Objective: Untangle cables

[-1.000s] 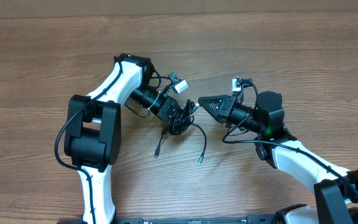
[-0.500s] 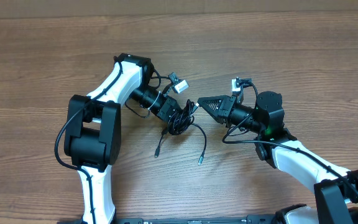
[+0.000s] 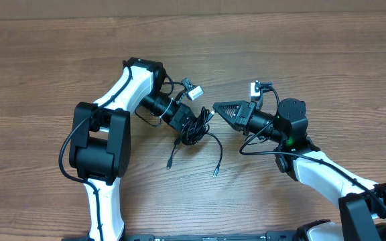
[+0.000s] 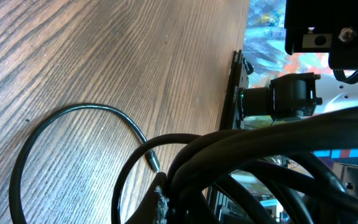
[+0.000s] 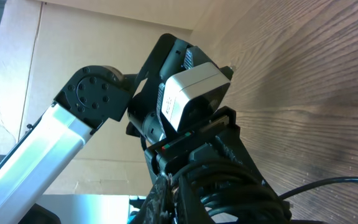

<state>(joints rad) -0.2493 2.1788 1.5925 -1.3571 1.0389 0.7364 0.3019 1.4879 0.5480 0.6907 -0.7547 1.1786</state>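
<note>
Bench surface: we log a brown wood-grain table (image 3: 59, 53) filling the overhead view.

The white-and-black left arm (image 3: 122, 90) reaches in from the lower left, and the white-and-black right arm (image 3: 313, 171) from the lower right (its base is cut off by the frame edge).

The black left gripper (image 3: 191, 122) is mostly buried in the bundle. Its jaws are pressed together and it appears to clamp the bunched cords, though we cannot see the fingertips themselves.

The black triangular right gripper (image 3: 216, 107) is likewise closed to a point, with its tip just at the upper edge of the bundle. We cannot tell whether a strand is pinched there.

The thin black flexible cables (image 3: 196, 134) sit in a tight knot near the table's middle, between the two grippers. Two loose tails trail toward the near edge, each finishing in a small plug end (image 3: 169, 165).

Left wrist view: one cable tail hangs above the wood, and the rest is a blurred black mass close to the lens.

Right wrist view: only the top of the knot shows, cut off at the bottom edge.
</note>
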